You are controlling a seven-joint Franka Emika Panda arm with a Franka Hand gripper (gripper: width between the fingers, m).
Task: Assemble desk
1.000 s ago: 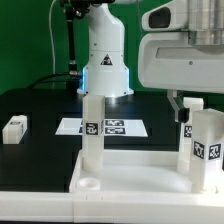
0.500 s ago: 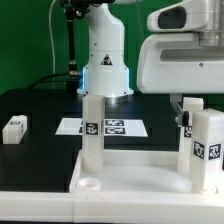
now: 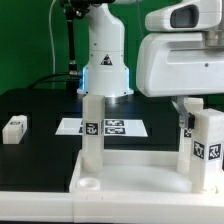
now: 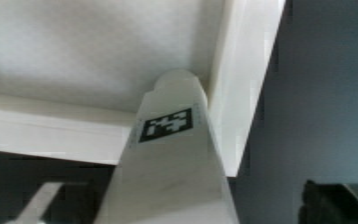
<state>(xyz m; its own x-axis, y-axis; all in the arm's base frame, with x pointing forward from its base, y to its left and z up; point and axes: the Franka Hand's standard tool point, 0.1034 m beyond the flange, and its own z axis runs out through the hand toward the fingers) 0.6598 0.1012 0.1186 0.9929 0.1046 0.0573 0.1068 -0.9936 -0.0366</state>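
Up close, the end effector (image 4: 194,205) stands wide, its fingers (image 4: 345,200) on either side of an upright white leg (image 4: 167,150), with a gap showing beside the dark finger. This marked leg stands on the desk tabletop (image 3: 135,185), near, at the exterior view's right. A second leg (image 3: 93,130) stands upright toward the tabletop's left. Farther off, the marker board (image 3: 112,127) lies on the black table (image 3: 40,105), and a loose leg (image 3: 14,128) lies at the far left.
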